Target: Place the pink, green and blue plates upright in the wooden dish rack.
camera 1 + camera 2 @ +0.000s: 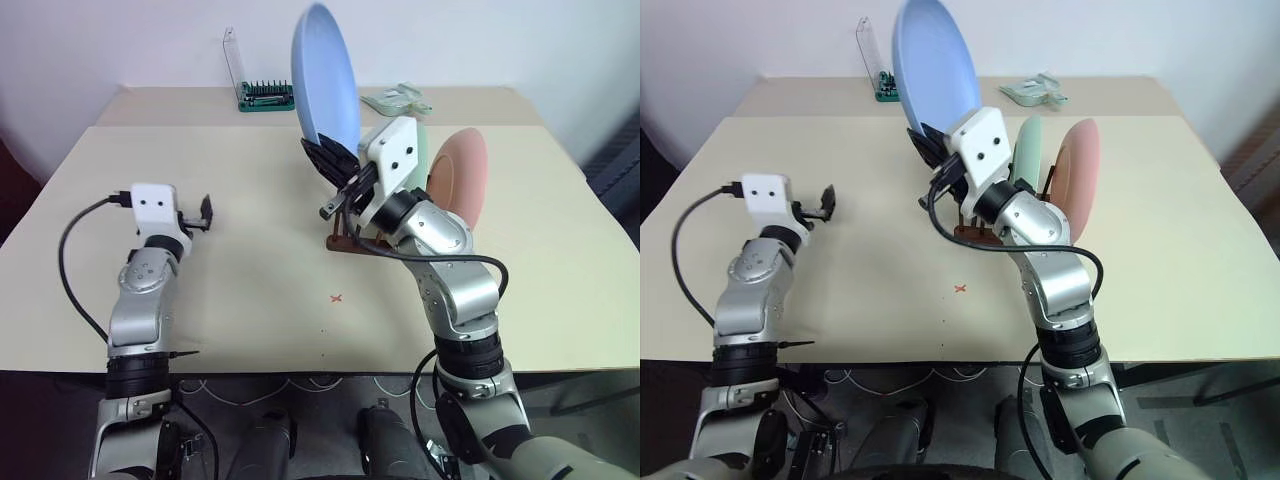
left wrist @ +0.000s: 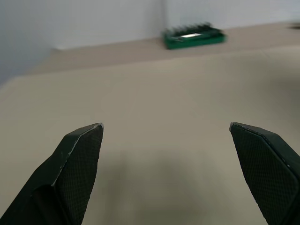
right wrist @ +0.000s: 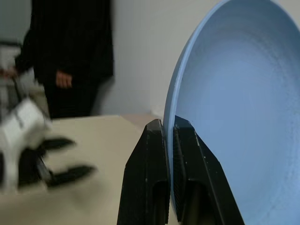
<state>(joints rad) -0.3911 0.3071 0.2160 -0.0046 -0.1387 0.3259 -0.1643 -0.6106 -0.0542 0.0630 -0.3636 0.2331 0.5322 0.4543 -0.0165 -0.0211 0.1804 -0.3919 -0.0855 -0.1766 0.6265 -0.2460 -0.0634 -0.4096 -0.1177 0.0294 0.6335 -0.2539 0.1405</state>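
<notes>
Now the last plate, held edge-up over the rack.

Right gripper [image 3: 168, 136] is pinched shut on the rim of the blue plate [image 1: 326, 75], which stands nearly upright in the air just above and beside the rack [image 1: 975, 232]; the green plate [image 1: 1028, 150] and pink plate [image 1: 1082, 175] already stand in its pegs. Left gripper [image 2: 166, 136] hangs with its fingers spread wide and nothing between them, well apart over bare table [image 1: 250, 200]. By my reading the third placement is under way: next, lower the blue plate's bottom edge into a free slot next to the green one, keeping it vertical and clear of its neighbours, then let go.
</notes>
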